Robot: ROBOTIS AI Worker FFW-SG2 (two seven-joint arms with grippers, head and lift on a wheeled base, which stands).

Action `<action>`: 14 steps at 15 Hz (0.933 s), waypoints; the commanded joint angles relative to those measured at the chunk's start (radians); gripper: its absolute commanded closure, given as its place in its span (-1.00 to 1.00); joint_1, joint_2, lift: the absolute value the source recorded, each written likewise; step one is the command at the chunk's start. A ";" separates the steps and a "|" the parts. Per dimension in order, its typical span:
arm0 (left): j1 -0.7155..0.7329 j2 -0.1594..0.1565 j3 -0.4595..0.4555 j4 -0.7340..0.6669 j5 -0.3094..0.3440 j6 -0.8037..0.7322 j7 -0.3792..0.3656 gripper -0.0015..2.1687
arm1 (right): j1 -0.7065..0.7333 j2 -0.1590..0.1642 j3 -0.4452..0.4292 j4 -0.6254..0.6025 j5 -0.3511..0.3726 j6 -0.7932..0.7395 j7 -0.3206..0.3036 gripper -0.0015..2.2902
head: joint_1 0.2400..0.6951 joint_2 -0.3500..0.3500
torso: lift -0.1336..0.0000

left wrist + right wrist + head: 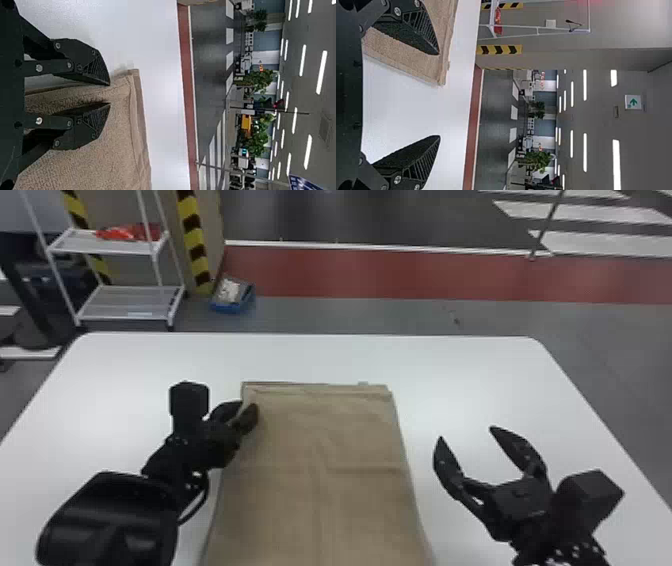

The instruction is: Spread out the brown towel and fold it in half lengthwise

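- Left gripper (248, 404) near the towel's (320, 490) 11 o'clock corner, fingers slightly parted astride the edge.
- Towel flat on table (500, 360), running 12 to 6.
- Step, as judged: setting up the lengthwise fold.
- Next, probably: pinch that edge, lift, carry toward 3.
- Left arm comes in from 7, aimed at 1; right gripper (466, 432) wide open, off towel at 2, aimed at 11.

Beyond the white table (450, 360), past its far left corner, stands a white wire rack (127, 302), red packaging (132, 232) on its upper shelf. Right of the rack, a blue bin (232, 297) sits on the floor beside a yellow-and-black striped post (195, 237).
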 commanded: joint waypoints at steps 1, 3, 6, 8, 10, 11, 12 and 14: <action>0.011 0.000 -0.002 -0.016 0.000 0.000 -0.002 -0.24 | 0.002 -0.001 0.000 -0.002 0.000 0.003 0.000 -0.87 | 1.00 -0.23 | -0.87; 0.024 0.000 0.000 -0.032 0.000 0.000 -0.002 -0.24 | 0.002 -0.001 -0.001 -0.002 0.000 0.012 0.000 -0.87 | 1.00 -0.23 | -0.87; 0.040 0.000 -0.006 -0.056 0.000 -0.006 0.000 -0.24 | 0.002 -0.001 -0.001 -0.002 -0.003 0.015 0.000 -0.87 | 1.00 -0.25 | -0.87; 0.047 -0.002 -0.011 -0.073 0.003 -0.009 0.000 -0.24 | 0.002 -0.001 -0.001 -0.002 -0.006 0.015 0.000 -0.87 | 1.00 -0.26 | -0.87; 0.057 -0.002 -0.012 -0.087 0.006 -0.025 0.000 -0.24 | 0.004 -0.001 -0.001 -0.002 -0.006 0.015 0.000 -0.87 | 1.00 -0.27 | -0.87; 0.060 -0.002 -0.014 -0.093 0.008 -0.025 -0.002 -0.24 | 0.004 -0.001 -0.001 -0.002 -0.007 0.015 0.000 -0.87 | 1.00 -0.28 | -0.87; 0.061 -0.002 -0.017 -0.098 0.008 -0.025 -0.002 -0.24 | 0.007 -0.001 -0.001 -0.002 -0.009 0.015 0.002 -0.87 | 1.00 -0.28 | -0.87; 0.063 -0.002 -0.021 -0.099 0.008 -0.025 -0.008 -0.23 | 0.011 -0.001 -0.003 -0.001 -0.011 0.012 0.002 -0.87 | 1.00 -0.29 | -0.87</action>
